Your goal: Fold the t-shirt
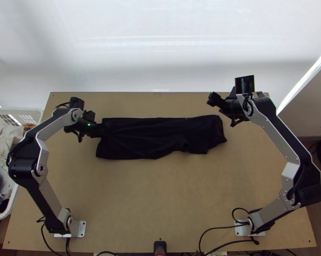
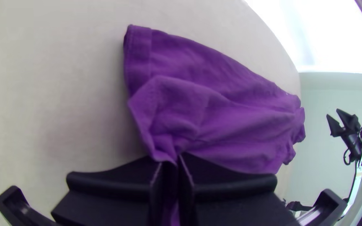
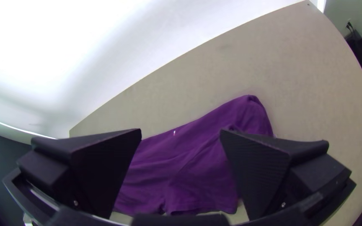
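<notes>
The t-shirt (image 1: 156, 137) lies folded into a long dark strip across the table, its lower edge uneven. At the strip's left end my left gripper (image 1: 101, 129) is shut on the cloth. In the left wrist view the t-shirt (image 2: 214, 104) looks purple, and a pinched, slightly raised fold runs between the fingers of my left gripper (image 2: 170, 167). My right gripper (image 1: 212, 102) stands open above the table beyond the strip's right end. In the right wrist view the t-shirt (image 3: 189, 163) lies below my right gripper (image 3: 181, 136), with nothing held between its wide-apart fingers.
A white basket (image 1: 32, 112) with clothes stands off the table's left edge. The bare wooden tabletop (image 1: 160, 192) stretches between the strip and the arms' bases. A white backdrop (image 1: 160, 51) rises behind the table's far edge.
</notes>
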`<action>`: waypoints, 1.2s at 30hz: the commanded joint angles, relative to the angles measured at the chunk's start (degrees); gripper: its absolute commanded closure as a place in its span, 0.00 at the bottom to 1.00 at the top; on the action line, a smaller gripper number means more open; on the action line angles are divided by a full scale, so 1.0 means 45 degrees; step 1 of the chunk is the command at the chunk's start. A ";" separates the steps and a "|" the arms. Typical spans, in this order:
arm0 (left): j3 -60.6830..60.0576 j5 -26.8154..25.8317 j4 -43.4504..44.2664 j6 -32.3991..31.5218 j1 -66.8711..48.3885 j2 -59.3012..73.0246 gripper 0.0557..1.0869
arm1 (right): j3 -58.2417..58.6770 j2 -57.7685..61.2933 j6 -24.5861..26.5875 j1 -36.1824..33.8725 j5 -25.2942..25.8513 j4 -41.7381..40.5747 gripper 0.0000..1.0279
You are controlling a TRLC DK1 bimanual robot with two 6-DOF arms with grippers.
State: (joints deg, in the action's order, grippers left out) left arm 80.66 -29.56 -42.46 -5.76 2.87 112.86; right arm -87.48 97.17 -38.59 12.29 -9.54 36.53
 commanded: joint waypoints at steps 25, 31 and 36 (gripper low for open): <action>0.5063 0.0593 -0.4256 -0.1220 -0.1772 -0.1955 0.96 | 0.0593 -0.1319 0.0157 -0.0935 -0.0185 0.0084 0.10; 0.6157 0.0593 -0.4237 -0.2177 -0.3568 -0.1017 0.96 | 0.1062 -0.2100 0.0294 -0.1795 -0.0399 0.0104 0.10; 0.7036 0.0671 -0.4120 -0.2880 -0.4779 -0.0080 0.96 | 0.1569 -0.2901 0.0294 -0.2595 -0.0653 0.0104 0.10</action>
State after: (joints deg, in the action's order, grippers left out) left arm 109.56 -26.44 -60.75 -15.92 -16.43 109.67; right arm -82.63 87.05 -37.43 2.13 -11.64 36.75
